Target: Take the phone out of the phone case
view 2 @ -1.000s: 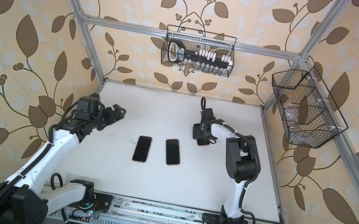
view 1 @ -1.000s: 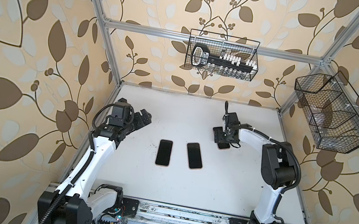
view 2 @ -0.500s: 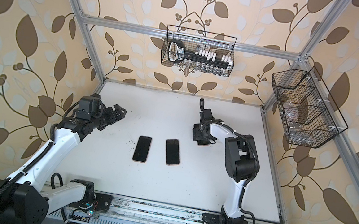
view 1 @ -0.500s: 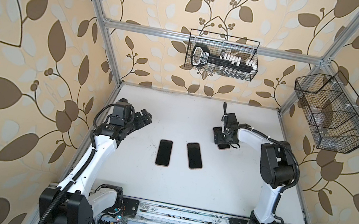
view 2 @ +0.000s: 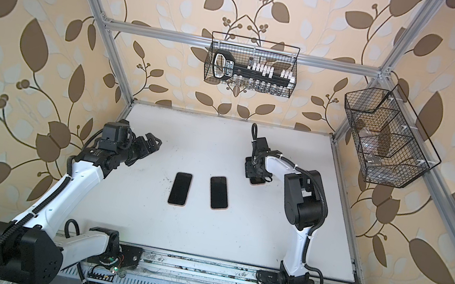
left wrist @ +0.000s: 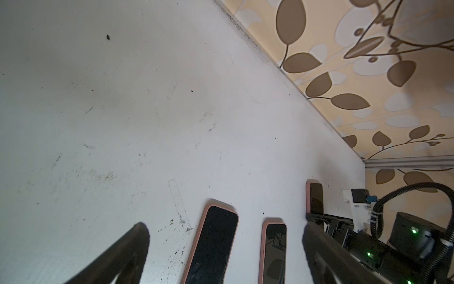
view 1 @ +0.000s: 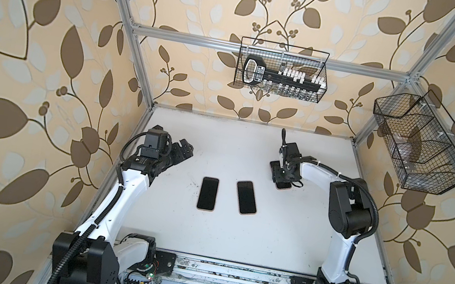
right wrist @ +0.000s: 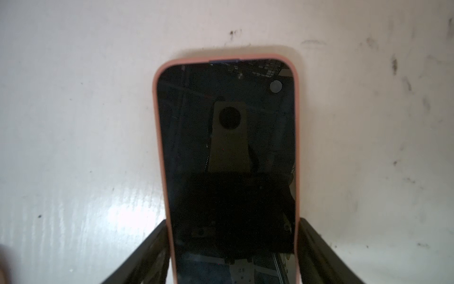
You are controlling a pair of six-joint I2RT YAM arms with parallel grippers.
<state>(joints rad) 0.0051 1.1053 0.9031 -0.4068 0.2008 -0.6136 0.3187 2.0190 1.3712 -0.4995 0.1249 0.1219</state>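
1. Against a second ago, both top views show little change. The left phone (view 1: 208,193) and the middle phone (view 1: 246,197) lie where they lay, side by side and apart at mid-table (view 1: 234,239). The left arm (view 1: 129,188) has shifted a little. The right arm (view 1: 346,214) has its elbow a touch further left.
2. In a top view the left gripper (view 2: 154,144) hovers over the table's left side, well apart from the phones. Its jaws are spread wide and hold nothing.
3. In both top views the right gripper (view 1: 283,176) is down over the third phone (view 1: 284,187), right of and farther than the other two. Only the phone's near end and a bit of its far left corner show, and the jaw gap cannot be read here.
4. In the left wrist view the left gripper's fingers (left wrist: 122,255) stand far apart and touch nothing. All three phones lie screen up.
5. In the right wrist view the third phone lies flat on the table, screen up, seated in its pink case (right wrist: 157,123). The right gripper's jaws have narrowed to the case's width, one finger against each long edge.
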